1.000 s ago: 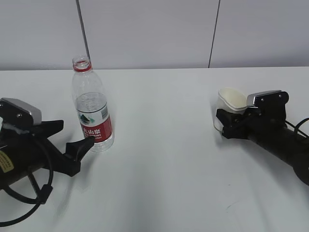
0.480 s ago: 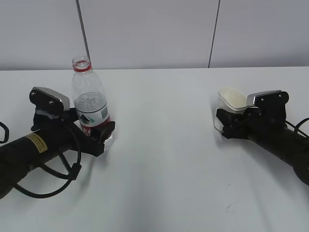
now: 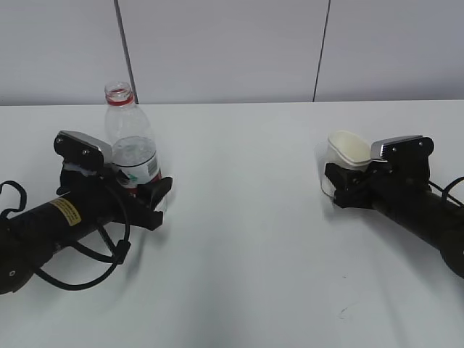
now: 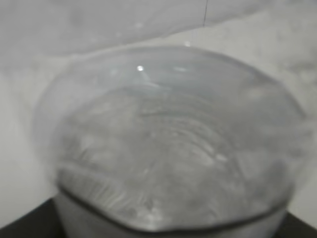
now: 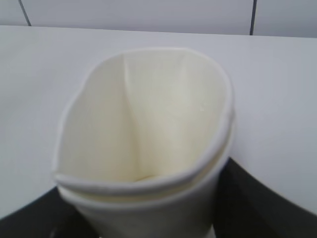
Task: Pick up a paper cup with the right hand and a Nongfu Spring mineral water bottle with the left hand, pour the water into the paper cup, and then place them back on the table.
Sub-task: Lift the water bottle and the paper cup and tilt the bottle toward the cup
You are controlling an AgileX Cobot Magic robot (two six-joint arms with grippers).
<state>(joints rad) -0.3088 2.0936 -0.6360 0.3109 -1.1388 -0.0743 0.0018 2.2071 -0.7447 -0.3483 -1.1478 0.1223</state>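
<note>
L claw (image 3: 142,193) is closing round the bottle (image 3: 132,138) w/ label now between its jaws, having slid in from beside it; bottle is upright, base on tabletop (image 3: 246,217). R claw (image 3: 341,185) is squeezing paper cup (image 3: 344,156), rim oval. Both grasps look set; lifting is next.

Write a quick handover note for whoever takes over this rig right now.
Left hand: jaws around the label of the tall clear plastic water bottle, which is upright, uncapped, part full; lift unclear.
Right hand: jaws squeezing the small white paper cup, its rim pressed oval, low by the white table.
Done: cup gripped, bottle apparently gripped.
Left: raise both, pour into the cup, set both back down.
</note>
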